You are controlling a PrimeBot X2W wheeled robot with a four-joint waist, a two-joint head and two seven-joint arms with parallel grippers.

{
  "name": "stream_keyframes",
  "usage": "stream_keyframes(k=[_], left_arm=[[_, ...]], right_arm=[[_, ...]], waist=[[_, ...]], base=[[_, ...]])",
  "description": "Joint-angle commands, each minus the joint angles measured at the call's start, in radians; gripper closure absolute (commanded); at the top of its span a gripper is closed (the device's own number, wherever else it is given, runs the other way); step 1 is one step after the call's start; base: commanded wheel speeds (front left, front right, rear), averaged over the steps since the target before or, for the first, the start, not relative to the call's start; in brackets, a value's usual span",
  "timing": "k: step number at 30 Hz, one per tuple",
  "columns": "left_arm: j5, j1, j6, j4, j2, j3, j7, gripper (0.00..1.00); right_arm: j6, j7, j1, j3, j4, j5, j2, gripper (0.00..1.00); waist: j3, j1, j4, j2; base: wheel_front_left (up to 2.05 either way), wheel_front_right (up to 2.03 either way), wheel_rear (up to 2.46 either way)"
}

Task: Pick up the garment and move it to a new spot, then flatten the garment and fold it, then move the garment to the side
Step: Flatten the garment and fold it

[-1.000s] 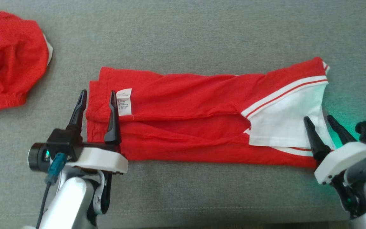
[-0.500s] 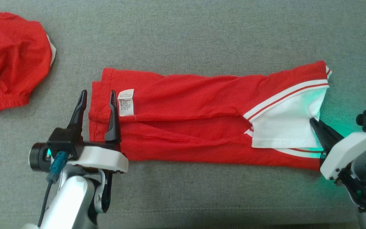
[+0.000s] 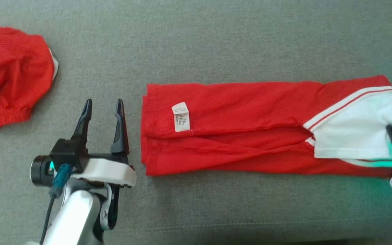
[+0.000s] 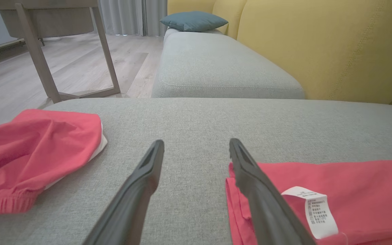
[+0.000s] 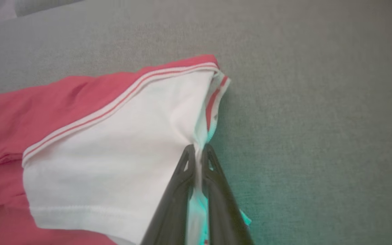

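Observation:
The garment [image 3: 237, 129] is a red shirt with white striped sleeve, folded into a long band across the grey cushion. Its white sleeve end [image 5: 121, 149] lies at the right, its care label [image 3: 181, 116] near the left end. My right gripper [image 3: 390, 130] is shut on the sleeve's right edge [image 5: 199, 149], with white cloth pinched between the fingers. My left gripper [image 3: 103, 103] hovers open above the cushion just left of the garment's left edge [image 4: 231, 190], holding nothing. In the left wrist view its right finger [image 4: 250, 183] overlaps that edge.
A second red garment [image 3: 10, 73] lies crumpled at the far left of the cushion [image 3: 196, 41]. In the left wrist view another grey cushion [image 4: 216, 68], a yellow backrest [image 4: 335, 47], a teal pillow [image 4: 192, 20] and a table leg [image 4: 36, 54] stand beyond.
My right gripper closed on the sleeve edge and dragged the garment to the right, away from the left gripper. The left gripper stayed open and still.

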Motion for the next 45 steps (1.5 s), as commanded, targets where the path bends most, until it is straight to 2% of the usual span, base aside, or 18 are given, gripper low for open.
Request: stream_keyframes(k=[1, 7, 11, 14, 19, 24, 26, 31, 39, 40, 41, 42, 45], left_arm=[[-0.005, 0.0, 0.001, -0.026, 0.015, 0.036, -0.011, 0.0], [-0.012, 0.011, 0.0, -0.028, 0.019, 0.035, -0.01, 0.0], [-0.016, 0.013, -0.002, -0.031, 0.022, 0.031, -0.007, 0.0], [-0.018, 0.01, -0.005, -0.031, 0.022, 0.027, -0.005, 0.0], [-0.021, 0.004, -0.008, -0.027, 0.02, 0.02, -0.004, 0.0], [-0.02, -0.001, -0.008, -0.029, 0.011, 0.007, -0.004, 0.0], [-0.02, -0.005, -0.01, -0.027, 0.007, 0.002, -0.004, 0.0], [-0.021, -0.018, -0.015, -0.017, -0.004, -0.008, -0.005, 0.0], [-0.021, -0.029, -0.023, 0.001, -0.016, -0.017, -0.008, 0.0], [-0.021, -0.03, -0.024, 0.004, -0.016, -0.017, -0.009, 0.0], [-0.022, -0.031, -0.025, 0.007, -0.017, -0.017, -0.009, 0.0], [-0.022, -0.032, -0.026, 0.009, -0.017, -0.017, -0.009, 0.0], [-0.022, -0.033, -0.028, 0.014, -0.018, -0.016, -0.01, 0.0]], right_arm=[[0.007, -0.009, -0.006, 0.009, -0.064, -0.014, -0.047, 1.0], [0.007, 0.008, -0.069, 0.128, -0.249, -0.059, -0.058, 1.0], [0.007, 0.026, -0.144, 0.294, -0.34, -0.067, -0.048, 1.0], [0.007, 0.024, -0.208, 0.437, -0.342, -0.042, -0.021, 1.0], [0.007, -0.017, -0.295, 0.624, -0.241, 0.023, 0.092, 1.0], [0.007, -0.092, -0.347, 0.743, -0.075, 0.075, 0.229, 1.0], [0.007, -0.13, -0.366, 0.783, -0.008, 0.083, 0.261, 1.0], [0.007, -0.222, -0.403, 0.843, 0.154, 0.109, 0.301, 1.0], [0.007, -0.319, -0.455, 0.94, 0.286, 0.165, 0.31, 1.0], [0.007, -0.333, -0.461, 0.952, 0.294, 0.177, 0.31, 0.66], [0.007, -0.35, -0.469, 0.963, 0.302, 0.183, 0.31, 0.05], [0.007, -0.37, -0.475, 0.971, 0.306, 0.194, 0.31, 0.0], [0.007, -0.426, -0.497, 0.996, 0.31, 0.203, 0.31, 0.0]], waist=[[-0.014, 0.0, -0.007, 0.0], [-0.043, 0.0, -0.021, 0.0], [-0.056, 0.0, -0.023, 0.0], [-0.061, 0.0, -0.018, 0.0], [-0.063, 0.0, -0.003, 0.0], [-0.051, 0.0, 0.017, 0.0], [-0.044, 0.0, 0.025, 0.0], [-0.028, 0.0, 0.04, 0.0], [-0.017, 0.0, 0.05, 0.0], [-0.017, 0.0, 0.05, 0.0], [-0.018, 0.0, 0.05, 0.0], [-0.018, 0.0, 0.049, 0.0], [-0.021, 0.0, 0.047, 0.0]], base=[[0.0, 0.0, 0.0], [0.0, 0.0, 0.0], [0.0, 0.0, 0.0], [0.0, 0.0, 0.0], [0.0, 0.0, 0.0], [0.0, 0.0, 0.0], [0.0, 0.0, 0.0], [0.0, 0.0, 0.0], [0.0, 0.0, 0.0], [0.0, 0.0, 0.0], [0.0, 0.0, 0.0], [0.0, 0.0, 0.0], [0.0, 0.0, 0.0]])
